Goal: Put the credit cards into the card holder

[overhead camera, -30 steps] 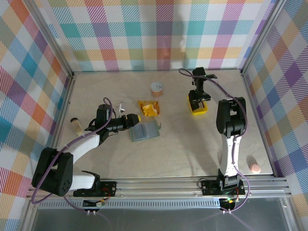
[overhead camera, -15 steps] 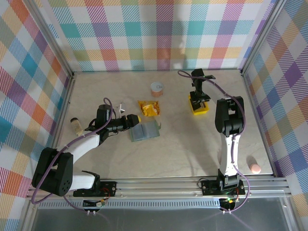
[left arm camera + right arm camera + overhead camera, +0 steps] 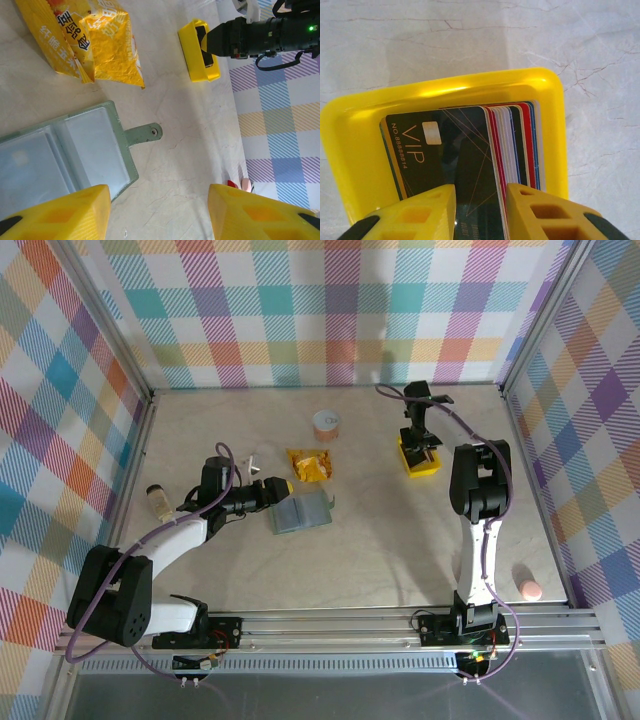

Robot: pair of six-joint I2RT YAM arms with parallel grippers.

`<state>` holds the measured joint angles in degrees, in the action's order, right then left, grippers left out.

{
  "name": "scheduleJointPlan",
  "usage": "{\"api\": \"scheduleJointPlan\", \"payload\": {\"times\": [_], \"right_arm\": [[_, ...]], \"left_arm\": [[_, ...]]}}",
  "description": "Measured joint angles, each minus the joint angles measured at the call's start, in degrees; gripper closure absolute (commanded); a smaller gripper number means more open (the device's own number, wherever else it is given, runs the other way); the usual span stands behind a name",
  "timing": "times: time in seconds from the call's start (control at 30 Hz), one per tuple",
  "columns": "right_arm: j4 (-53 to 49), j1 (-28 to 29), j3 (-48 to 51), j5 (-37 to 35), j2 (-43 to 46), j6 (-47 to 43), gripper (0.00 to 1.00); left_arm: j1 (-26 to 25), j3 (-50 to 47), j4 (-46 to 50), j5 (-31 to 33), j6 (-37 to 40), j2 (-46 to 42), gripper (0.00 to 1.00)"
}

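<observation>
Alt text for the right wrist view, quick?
A fanned stack of credit cards, black VIP card on top, lies in a yellow tray on a pale marbled table. The right claw, parted, sits over the stack's lower edge.

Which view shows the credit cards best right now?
Right wrist: the credit cards sit close up, stacked in the yellow tray, black VIP card showing. Top external shows the tray under the right gripper; left wrist, a dark sliver.
</observation>
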<state>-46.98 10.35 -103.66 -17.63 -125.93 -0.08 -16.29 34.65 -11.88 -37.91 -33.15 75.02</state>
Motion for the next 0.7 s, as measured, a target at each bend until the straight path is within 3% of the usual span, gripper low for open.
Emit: {"api": "scheduleJointPlan", "payload": {"times": [0.7], "right_arm": [[0.8,-2.1,-0.9,-0.8,0.0,0.0,0.84]], "left_arm": [[-0.6,1.2,1.3,0.0,1.1,1.4,0.46]]}}
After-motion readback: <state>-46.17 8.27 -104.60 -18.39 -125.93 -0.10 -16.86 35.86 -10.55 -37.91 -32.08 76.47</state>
